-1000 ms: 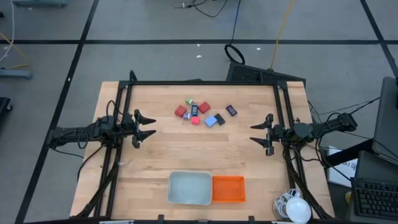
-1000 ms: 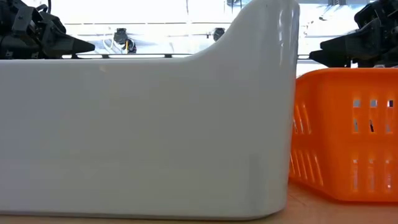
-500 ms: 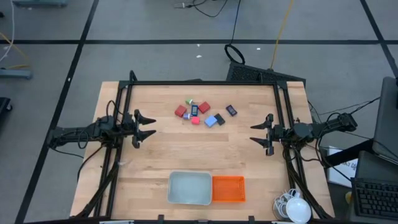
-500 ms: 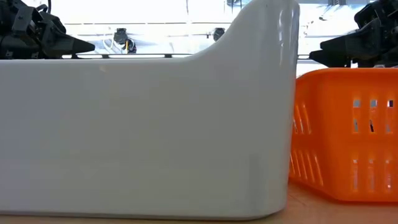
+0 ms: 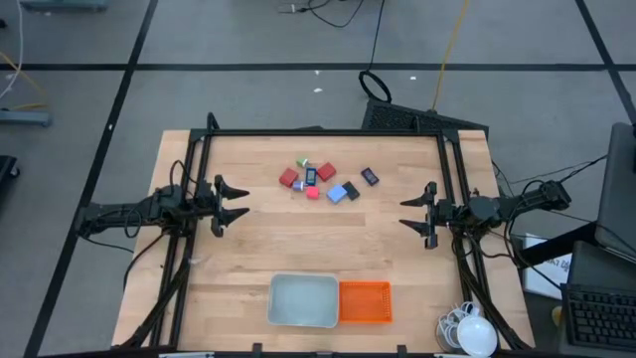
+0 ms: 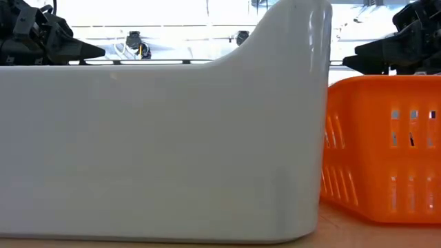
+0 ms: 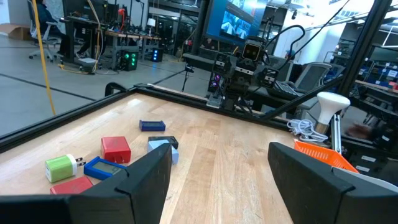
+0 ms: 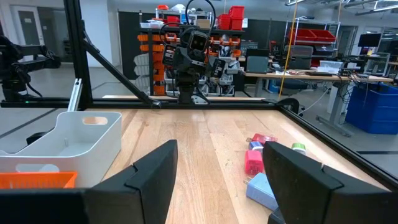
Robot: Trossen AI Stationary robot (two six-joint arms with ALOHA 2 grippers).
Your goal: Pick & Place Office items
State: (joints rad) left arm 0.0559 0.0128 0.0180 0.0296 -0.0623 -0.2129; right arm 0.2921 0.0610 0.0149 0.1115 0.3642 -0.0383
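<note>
Both grippers hover with fingers spread apart and nothing between them: the left gripper (image 5: 241,203) at the centre-left of the overhead frame, the right gripper (image 5: 405,213) at centre-right, each pointing inward over the light wooden table (image 5: 248,259).

Between them, in the upper middle of the frame, lies the cluster of small office items (image 5: 320,181): a red block (image 5: 288,178), a second red block (image 5: 326,172), a green block (image 5: 303,161), a blue-framed flat piece (image 5: 311,176), a pink block (image 5: 312,193), a light blue block (image 5: 338,193), a black flat piece (image 5: 351,188) touching it, and another black flat piece (image 5: 370,176) a little apart toward the right. A pale bit beside the pink block is too small to identify.

Nothing lies between either gripper and the cluster. At the lower middle, a grey plastic tray (image 5: 302,300) and an orange mesh basket (image 5: 365,302) sit side by side, touching; in the low view they fill nearly everything, hiding the items. A white lamp-like object (image 5: 474,335) with coiled cable sits at the lower right corner.
</note>
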